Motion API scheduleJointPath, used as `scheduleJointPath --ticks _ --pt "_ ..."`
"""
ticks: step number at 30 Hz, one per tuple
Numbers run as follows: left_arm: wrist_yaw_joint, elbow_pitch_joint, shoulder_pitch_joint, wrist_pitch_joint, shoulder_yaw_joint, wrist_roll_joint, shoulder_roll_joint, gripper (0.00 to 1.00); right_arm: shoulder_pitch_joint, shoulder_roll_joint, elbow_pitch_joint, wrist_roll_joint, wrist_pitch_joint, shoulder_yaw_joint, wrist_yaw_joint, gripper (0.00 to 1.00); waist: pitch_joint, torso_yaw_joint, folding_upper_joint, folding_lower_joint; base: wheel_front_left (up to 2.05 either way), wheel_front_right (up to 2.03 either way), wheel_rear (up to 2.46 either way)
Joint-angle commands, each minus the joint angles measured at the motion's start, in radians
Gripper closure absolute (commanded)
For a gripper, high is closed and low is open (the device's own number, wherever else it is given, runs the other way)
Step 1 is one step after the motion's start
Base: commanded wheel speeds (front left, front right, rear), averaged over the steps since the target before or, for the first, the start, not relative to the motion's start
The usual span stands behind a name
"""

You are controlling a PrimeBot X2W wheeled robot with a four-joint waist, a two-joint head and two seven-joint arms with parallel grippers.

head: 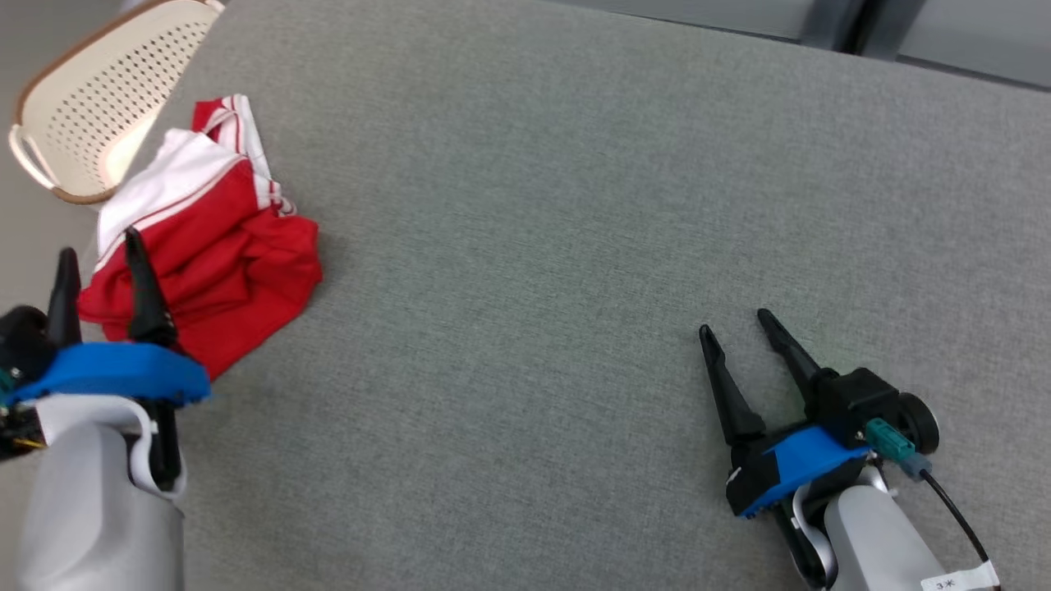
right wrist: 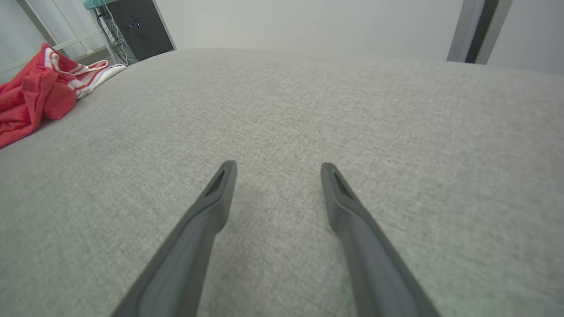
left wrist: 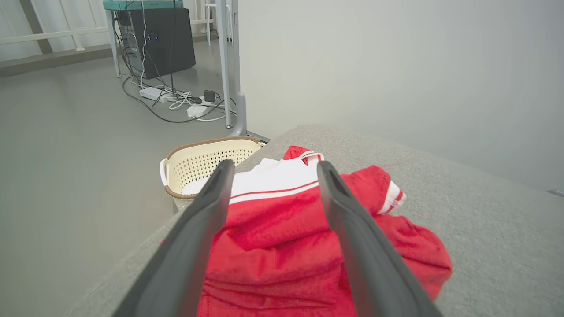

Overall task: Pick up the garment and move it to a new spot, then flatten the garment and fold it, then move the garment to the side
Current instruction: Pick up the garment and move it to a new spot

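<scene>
A crumpled red and white garment (head: 209, 254) lies in a heap near the left edge of the grey table (head: 575, 205). My left gripper (head: 100, 245) hovers open at the heap's near left side, its two dark fingers apart with nothing between them. In the left wrist view the garment (left wrist: 273, 233) lies just beyond and below the spread fingers of the left gripper (left wrist: 273, 164). My right gripper (head: 735, 320) stands open over bare table at the lower right, far from the cloth. From the right wrist the garment (right wrist: 31, 94) shows at the far left, and the right gripper (right wrist: 277, 164) is empty.
A cream perforated basket (head: 98, 98) with a brown rim stands off the table's left corner, also seen as the basket (left wrist: 202, 165) beyond the cloth. Cables and a dark cabinet (left wrist: 161, 39) are on the floor behind. A wide stretch of grey table lies between the grippers.
</scene>
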State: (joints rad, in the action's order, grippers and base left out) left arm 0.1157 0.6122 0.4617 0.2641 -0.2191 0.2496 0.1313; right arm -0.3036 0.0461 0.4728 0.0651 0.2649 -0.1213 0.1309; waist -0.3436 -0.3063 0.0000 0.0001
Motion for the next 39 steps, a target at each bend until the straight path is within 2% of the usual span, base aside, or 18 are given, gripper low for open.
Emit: scheduleJointPath --ticks 1,6,9,13,17,21,23,31,35,39 --pt "0.008 0.055 0.069 0.000 -0.002 0.010 0.037 0.00 -0.009 0.010 -0.009 -0.010 -0.002 0.001 0.000 0.00 -0.024 0.016 0.0000 -0.0001 0.00 0.00 0.00" --pt "0.017 0.228 0.227 -0.004 0.027 0.036 0.116 0.00 -0.028 0.013 -0.047 -0.012 -0.002 -0.010 -0.001 0.00 -0.082 0.064 0.0000 -0.0001 0.00 0.00 0.00" --pt "0.017 0.287 0.279 -0.021 0.048 0.059 0.131 0.00 -0.034 0.014 -0.054 -0.011 -0.003 -0.007 -0.001 0.00 -0.101 0.081 0.0000 -0.0001 0.00 0.00 0.00" --pt "0.014 0.390 0.348 -0.088 0.097 0.106 0.183 0.00 -0.041 0.017 -0.053 -0.009 -0.005 -0.002 -0.001 0.00 -0.134 0.113 0.0000 -0.0001 0.00 0.00 0.00" --pt "0.015 0.480 0.377 -0.163 0.124 0.155 0.205 0.00 -0.046 0.021 -0.042 -0.001 -0.008 0.003 -0.002 0.00 -0.156 0.139 0.0000 -0.0001 0.00 0.00 0.00" --pt "0.015 0.529 0.376 -0.182 0.148 0.192 0.202 0.00 -0.048 0.022 -0.031 -0.006 -0.008 0.018 -0.002 0.00 -0.167 0.146 0.0000 -0.0001 0.00 0.00 0.00" --pt "0.015 0.546 0.369 -0.174 0.162 0.203 0.198 1.00 -0.048 0.022 -0.023 -0.009 -0.009 0.024 -0.002 0.00 -0.168 0.145 0.0000 -0.0001 0.00 0.00 0.00" --pt "0.015 0.502 0.388 -0.038 0.229 0.224 0.219 1.00 -0.046 0.014 -0.014 0.011 -0.008 0.006 -0.002 0.00 -0.116 0.126 0.0000 -0.0001 0.00 0.00 0.00" --pt "0.015 0.412 0.399 -0.003 0.275 0.216 0.246 1.00 -0.038 0.009 -0.018 0.037 -0.004 -0.014 -0.001 0.00 -0.068 0.127 0.0000 -0.0001 0.00 0.00 0.00" --pt "0.015 0.269 0.393 0.001 0.271 0.196 0.252 1.00 -0.035 0.008 -0.016 0.064 -0.002 -0.026 0.000 0.00 -0.027 0.140 0.0000 -0.0001 0.00 0.00 0.00"
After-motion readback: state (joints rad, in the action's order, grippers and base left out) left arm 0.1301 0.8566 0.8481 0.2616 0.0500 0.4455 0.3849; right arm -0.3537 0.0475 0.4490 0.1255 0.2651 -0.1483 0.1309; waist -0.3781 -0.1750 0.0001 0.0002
